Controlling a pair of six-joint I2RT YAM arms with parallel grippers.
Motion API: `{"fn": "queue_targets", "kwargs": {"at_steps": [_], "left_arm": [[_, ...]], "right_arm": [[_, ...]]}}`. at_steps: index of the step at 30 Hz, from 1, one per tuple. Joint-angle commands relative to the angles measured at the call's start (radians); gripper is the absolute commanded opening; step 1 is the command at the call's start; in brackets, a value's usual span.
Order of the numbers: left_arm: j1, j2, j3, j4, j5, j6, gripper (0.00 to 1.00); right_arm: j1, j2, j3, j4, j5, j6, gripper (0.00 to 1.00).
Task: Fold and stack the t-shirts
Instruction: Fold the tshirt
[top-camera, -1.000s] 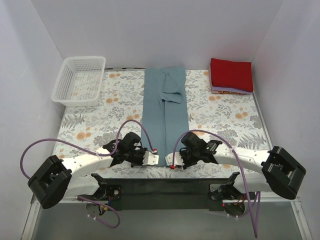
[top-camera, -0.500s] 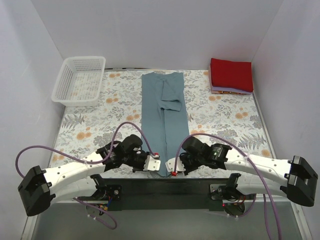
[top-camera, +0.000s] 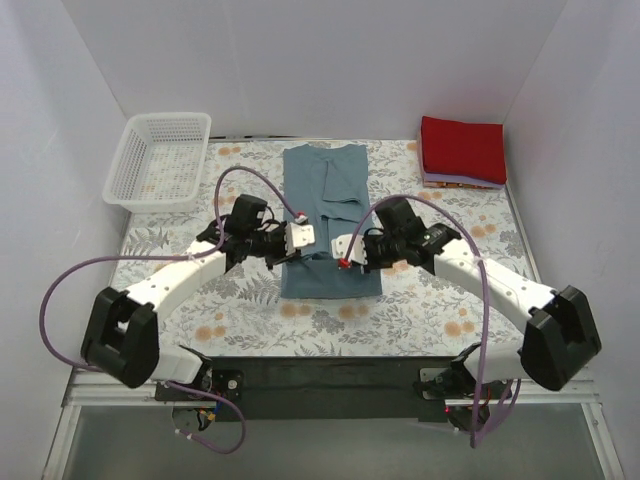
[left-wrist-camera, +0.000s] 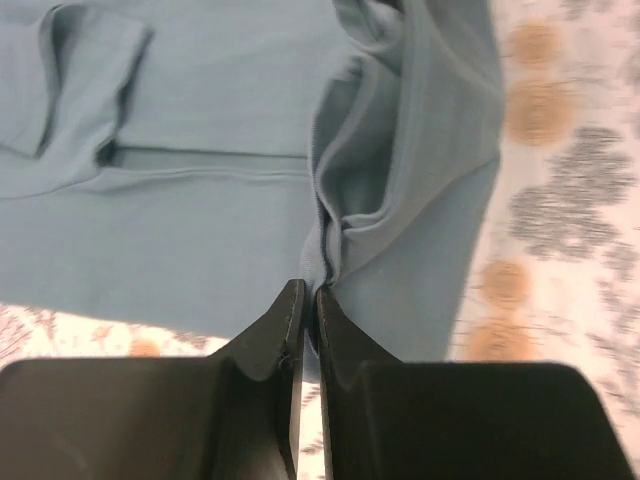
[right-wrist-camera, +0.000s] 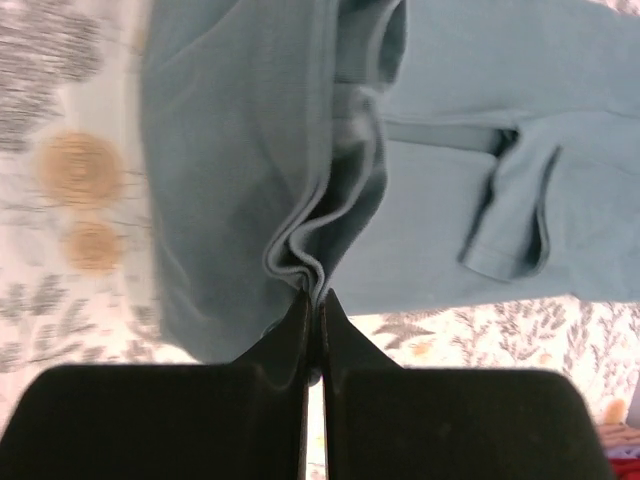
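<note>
The step in hand is the cross fold of the slate-blue t-shirt (top-camera: 312, 178). It lies in the middle of the table (top-camera: 450, 300), with its collar toward the far wall and one sleeve folded inward.

The left gripper (top-camera: 300, 240) and the right gripper (top-camera: 343, 250) stand side by side over the shirt, one near each long edge. Both wrist views show the two fingers pressed together with a bunched hem of the blue cloth pinched between them, so each gripper is clamped on the shirt. The near part of the cloth is doubled over and makes a rounded fold line on the side toward the arms.

I judge that the fold is about half done. The next move calls for both arms to carry the hem together toward the collar, at equal speed and height, so that the edge stays straight. Then they should lower it, and only after this let go.

The red t-shirt (top-camera: 462, 148) waits as a folded square in the far right corner, on top of the thin lavender-pink t-shirt (top-camera: 440, 183). The white basket (top-camera: 160, 160) stands in the far left corner.
</note>
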Motion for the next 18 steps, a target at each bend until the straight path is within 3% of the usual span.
{"fn": "queue_targets", "kwargs": {"at_steps": [1, 9, 18], "left_arm": [[0.082, 0.088, 0.094, 0.079, 0.052, 0.05, 0.0], [0.173, 0.36, 0.313, 0.146, 0.053, 0.105, 0.0], [0.213, 0.516, 0.415, 0.185, 0.044, 0.136, 0.0]], "right_arm": [[-0.069, 0.098, 0.095, 0.05, -0.061, -0.106, 0.01], [-0.184, 0.322, 0.281, 0.101, -0.1, -0.187, 0.01], [-0.238, 0.542, 0.448, 0.113, -0.112, -0.223, 0.01]]}}
